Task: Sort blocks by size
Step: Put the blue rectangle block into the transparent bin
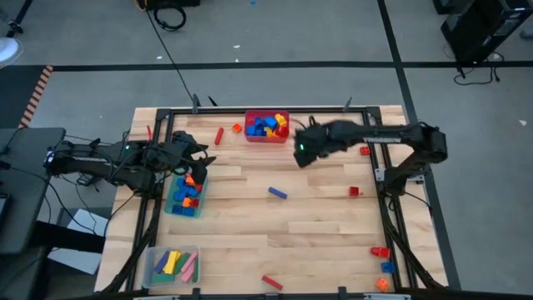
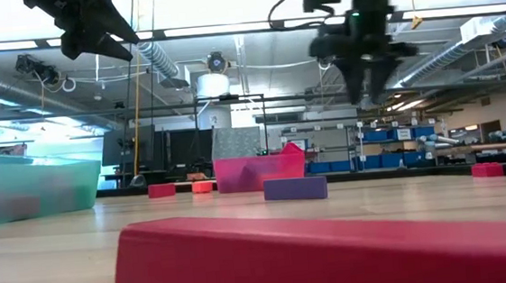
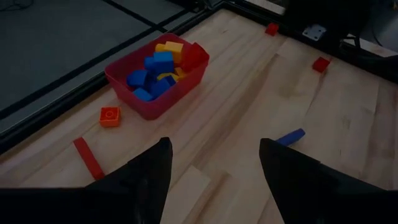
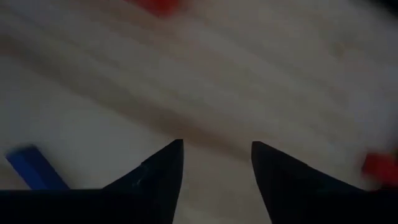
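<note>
The right gripper (image 1: 301, 152) hung above the table (image 1: 316, 225) just beside the red bin (image 1: 267, 127), its fingers (image 4: 163, 167) spread with nothing between them. The red bin already held a heap of blue, yellow and red blocks (image 3: 163, 62), so this looked like the gap between one drop and the next pick, though that is a judgement. The left gripper (image 1: 198, 158) waited over the teal bin (image 1: 185, 197), fingers (image 3: 149, 171) likewise apart and empty; that bin held small orange, red and blue pieces. A clear bin (image 1: 173, 265) near the front left corner held long bars. Unsorted blocks lay scattered: a blue bar (image 1: 277, 192) near the middle, a red bar (image 1: 219, 136) and an orange cube (image 1: 236, 128) just left of the red bin, a small red cube (image 1: 355, 192) toward the right, another red one (image 1: 365, 151) by the right arm, a red bar (image 1: 271, 282) at the front edge, and a red, blue and orange cluster (image 1: 383, 267) at the front right corner. The nearest target for the right arm seemed to be the red cube beside it; taking it would call for lowering with the fingers astride the cube, then carrying it across to a bin.
</note>
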`<state>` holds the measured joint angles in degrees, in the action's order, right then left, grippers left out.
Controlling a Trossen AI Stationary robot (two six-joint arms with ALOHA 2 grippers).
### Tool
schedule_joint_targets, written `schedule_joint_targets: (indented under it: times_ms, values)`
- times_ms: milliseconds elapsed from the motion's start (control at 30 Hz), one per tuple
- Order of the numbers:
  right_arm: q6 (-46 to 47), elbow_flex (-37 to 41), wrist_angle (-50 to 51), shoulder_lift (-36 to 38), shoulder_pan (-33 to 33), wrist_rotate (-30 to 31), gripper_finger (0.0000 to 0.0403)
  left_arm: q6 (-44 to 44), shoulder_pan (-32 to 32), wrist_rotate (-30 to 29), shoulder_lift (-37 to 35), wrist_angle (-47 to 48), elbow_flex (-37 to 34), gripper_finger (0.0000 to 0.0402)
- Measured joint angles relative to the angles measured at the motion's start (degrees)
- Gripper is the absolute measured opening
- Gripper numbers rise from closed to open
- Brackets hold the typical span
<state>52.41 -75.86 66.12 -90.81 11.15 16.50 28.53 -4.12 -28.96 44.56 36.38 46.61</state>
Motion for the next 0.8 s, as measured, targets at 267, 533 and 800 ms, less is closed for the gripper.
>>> schedule_joint_targets:
  times_ms: [267,533,800]
  values:
    - [22.71,13.85,0.09,6.06,-10.73,-3.13,0.0245,-0.02,0.00,0.01,0.00,0.00,0.00,0.0248]
    - [36.29,22.00,-2.31,9.70,-18.82,-4.78,0.0268,-0.10,0.00,0.01,0.02,-0.12,0.00,0.0248]
    - [39.29,22.12,-3.52,9.82,-22.49,-4.76,0.0265,-13.13,-0.02,5.15,5.89,-7.66,0.00,0.0247]
